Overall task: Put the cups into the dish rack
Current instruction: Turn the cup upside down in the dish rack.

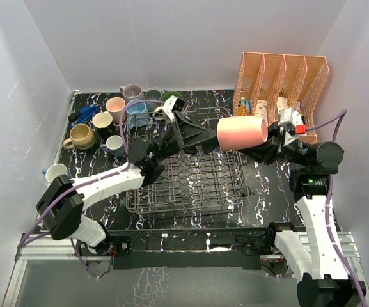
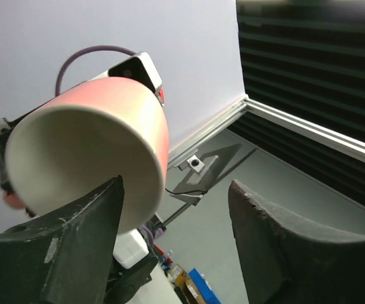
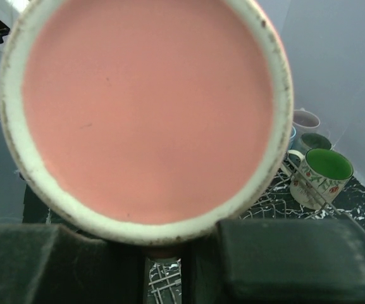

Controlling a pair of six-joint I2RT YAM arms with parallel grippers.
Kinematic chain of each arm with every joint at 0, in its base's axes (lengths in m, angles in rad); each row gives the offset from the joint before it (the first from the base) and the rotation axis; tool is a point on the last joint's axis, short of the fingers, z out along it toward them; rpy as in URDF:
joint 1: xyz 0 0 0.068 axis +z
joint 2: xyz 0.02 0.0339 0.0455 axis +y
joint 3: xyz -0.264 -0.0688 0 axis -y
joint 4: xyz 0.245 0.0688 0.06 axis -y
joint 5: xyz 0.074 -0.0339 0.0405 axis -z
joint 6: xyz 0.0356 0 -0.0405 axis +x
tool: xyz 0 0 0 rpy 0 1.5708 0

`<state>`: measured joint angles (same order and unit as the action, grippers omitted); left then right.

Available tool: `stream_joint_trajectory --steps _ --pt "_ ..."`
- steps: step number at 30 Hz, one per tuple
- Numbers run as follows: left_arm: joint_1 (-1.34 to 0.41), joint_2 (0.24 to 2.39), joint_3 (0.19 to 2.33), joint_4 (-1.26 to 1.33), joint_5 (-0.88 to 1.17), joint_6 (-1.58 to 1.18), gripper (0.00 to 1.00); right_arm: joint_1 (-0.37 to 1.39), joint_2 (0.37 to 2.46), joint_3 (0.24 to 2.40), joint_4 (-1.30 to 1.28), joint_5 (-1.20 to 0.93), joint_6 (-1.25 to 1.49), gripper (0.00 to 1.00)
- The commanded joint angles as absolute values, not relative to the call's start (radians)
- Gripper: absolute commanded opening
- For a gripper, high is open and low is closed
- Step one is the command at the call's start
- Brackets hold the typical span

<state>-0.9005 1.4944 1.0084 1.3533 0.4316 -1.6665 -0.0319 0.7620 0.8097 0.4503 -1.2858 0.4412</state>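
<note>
A pink cup [image 1: 242, 132] lies on its side in the air above the dish rack [image 1: 190, 185], between my two grippers. My right gripper [image 1: 270, 137] is shut on the cup's handle. In the right wrist view the cup's pink base [image 3: 144, 107] fills the frame above the right gripper [image 3: 163, 253]. My left gripper [image 1: 211, 133] is at the cup's mouth and stands open. In the left wrist view the cup [image 2: 106, 126] sits beside one of the fingers [image 2: 74, 240] of the left gripper [image 2: 176, 209], and nothing is clamped. Several more cups [image 1: 115, 105] stand at the back left.
An orange mesh organizer [image 1: 280, 83] stands at the back right. A mug with a green inside [image 3: 321, 174] stands by the rack's far edge. A white mug [image 1: 56, 173] sits at the table's left edge. Grey walls close in on three sides.
</note>
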Motion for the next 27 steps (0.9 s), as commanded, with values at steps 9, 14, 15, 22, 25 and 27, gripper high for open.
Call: stream_joint_trajectory --steps 9,14,15,22,25,27 --pt "-0.742 1.011 0.785 0.620 0.273 -1.164 0.76 -0.028 0.824 0.954 0.149 -1.175 0.181 0.08" --pt "-0.732 0.843 0.853 0.008 -0.007 -0.876 0.78 -0.021 0.923 1.021 -0.054 -1.125 0.007 0.08" --pt "-0.733 0.825 0.866 -0.090 -0.063 -0.845 0.78 -0.018 0.949 1.038 -0.087 -1.104 -0.020 0.08" --pt "-0.733 0.698 0.851 -0.399 -0.283 -0.777 0.82 0.155 1.188 1.215 -0.389 -0.820 -0.226 0.08" --pt "-0.732 0.657 0.829 -0.420 -0.310 -0.783 0.82 0.246 1.254 1.228 -0.387 -0.693 -0.243 0.08" --pt "-0.732 0.644 0.829 -0.432 -0.328 -0.788 0.82 0.287 1.296 1.229 -0.367 -0.615 -0.232 0.08"
